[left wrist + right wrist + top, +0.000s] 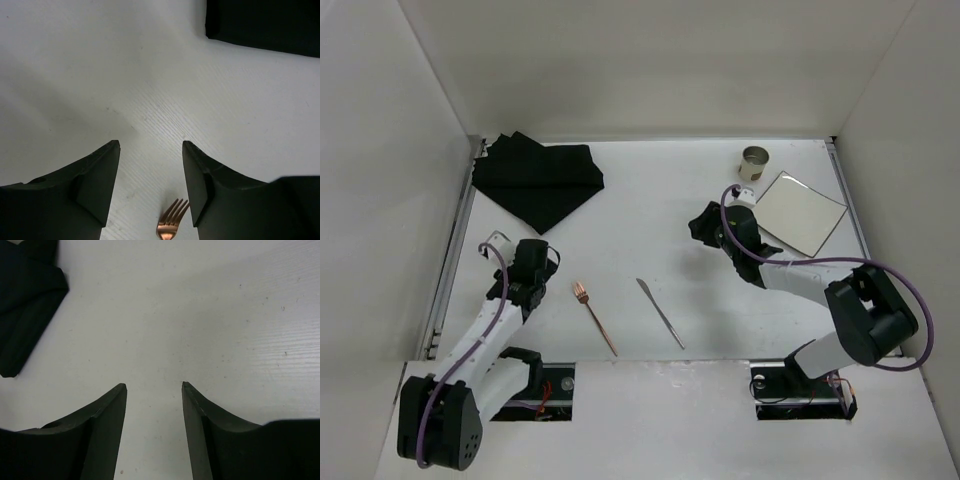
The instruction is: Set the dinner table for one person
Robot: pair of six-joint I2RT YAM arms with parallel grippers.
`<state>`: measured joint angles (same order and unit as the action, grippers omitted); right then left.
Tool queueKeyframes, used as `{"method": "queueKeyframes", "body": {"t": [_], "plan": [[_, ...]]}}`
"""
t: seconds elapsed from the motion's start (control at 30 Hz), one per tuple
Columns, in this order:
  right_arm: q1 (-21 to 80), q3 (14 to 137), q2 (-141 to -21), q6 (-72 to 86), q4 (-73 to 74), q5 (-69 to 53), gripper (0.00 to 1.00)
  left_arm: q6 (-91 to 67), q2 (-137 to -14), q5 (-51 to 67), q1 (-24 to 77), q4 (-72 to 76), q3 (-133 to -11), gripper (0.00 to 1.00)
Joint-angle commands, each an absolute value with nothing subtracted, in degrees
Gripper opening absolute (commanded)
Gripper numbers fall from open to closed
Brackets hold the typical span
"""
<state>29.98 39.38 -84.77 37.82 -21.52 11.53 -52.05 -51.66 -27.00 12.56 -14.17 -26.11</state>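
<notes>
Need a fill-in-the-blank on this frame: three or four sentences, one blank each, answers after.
1. In the top view, the fork lies to the ____ of the knife.
2. The left gripper and right gripper are both ____, holding nothing.
3. The cup stands beside the square white ____.
4. The black cloth lies at the far-____ corner of the dinner table.
Missing words: left; open; plate; left.
</notes>
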Motion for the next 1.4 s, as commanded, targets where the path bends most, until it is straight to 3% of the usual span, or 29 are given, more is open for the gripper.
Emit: {"method": "queueKeyframes", "body": {"t": [0.0, 0.27, 0.37, 0.47, 0.57, 0.67, 0.87, 1.17, 1.27, 1.37], "plan": [[30.01, 40.61, -84.55, 38.41, -25.05, 10.37, 0.54, -53.35, -54.04, -26.89, 11.47, -11.44, -27.16, 0.52], [30.01, 40.69, -84.73, 38.15, -24.96, 10.11, 0.52, -55.54, -65.99, -25.75, 11.03, -0.8, -33.92, 0.52], [30.01, 40.69, -84.46, 37.88, -24.79, 10.02, 0.39, -56.69, -70.65, -26.01, 12.08, 3.5, -37.43, 0.52], [30.27, 41.04, -84.29, 37.88, -24.44, 9.58, 0.15, -57.3, -75.66, -26.89, 12.26, 7.63, -41.82, 0.51], [30.54, 41.66, -85.34, 37.53, -23.82, 9.49, 0.1, -56.26, -82.24, -28.82, 12.35, 8.79, -49.01, 0.51], [30.63, 42.54, -86.57, 37.7, -22.94, 9.32, 0.13, -52.48, -91.11, -32.42, 12.52, 8.61, -57.01, 0.53], [31.24, 42.89, -87.36, 37.44, -23.38, 9.14, 0.53, -47.55, -108.96, -32.7, 13.22, 4.75, -74.16, 0.57], [32.82, 44.38, -89.3, 37.62, -23.38, 5.8, 0.55, -46.67, -122.68, -24.27, 13.67, 5.01, -88.5, 0.55], [33.0, 44.38, -89.3, 37.44, -23.47, 5.98, 0.55, -47.2, -124.53, -22.16, 13.67, 6.15, -88.51, 0.46], [33.0, 44.47, -89.38, 37.62, -23.29, 5.71, 0.55, -46.67, -126.21, -18.74, 14.02, 8.34, -87.46, 0.3]]}}
